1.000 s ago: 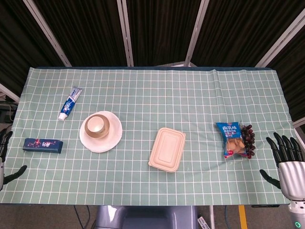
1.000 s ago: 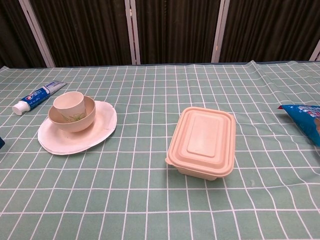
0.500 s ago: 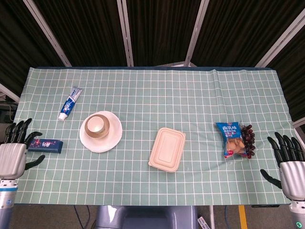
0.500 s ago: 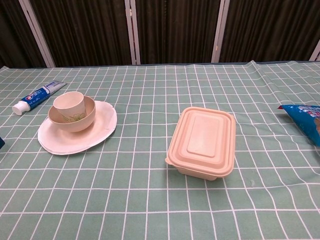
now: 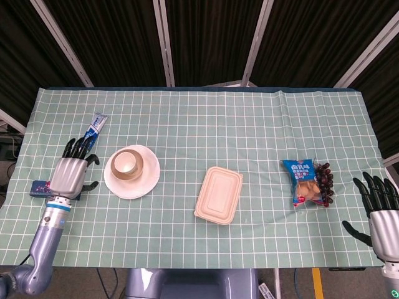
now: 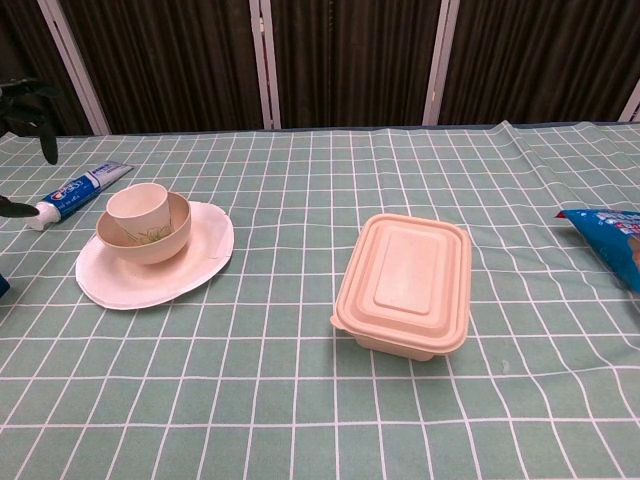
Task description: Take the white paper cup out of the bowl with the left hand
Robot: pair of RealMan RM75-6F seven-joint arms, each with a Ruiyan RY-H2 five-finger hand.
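The white paper cup [image 5: 126, 162] [image 6: 137, 210] stands upright inside a beige bowl [image 5: 138, 166] [image 6: 168, 236], which sits on a white plate [image 5: 134, 185] [image 6: 205, 254] left of the table's middle. My left hand [image 5: 70, 170] hovers just left of the plate, fingers spread and empty; only its dark fingertips [image 6: 30, 105] show at the chest view's left edge. My right hand [image 5: 381, 208] stays open at the table's front right corner, holding nothing.
A toothpaste tube [image 5: 91, 134] [image 6: 75, 192] lies behind the left hand, and a dark blue box [image 5: 38, 187] is partly hidden under it. A beige lidded container [image 5: 219, 194] [image 6: 407, 283] sits mid-table. A snack bag [image 5: 303, 182] [image 6: 607, 236] with grapes [image 5: 325, 184] lies right.
My left hand has come down from the table's left edge and moved right and forward, now close beside the plate. The right hand has stayed in place.
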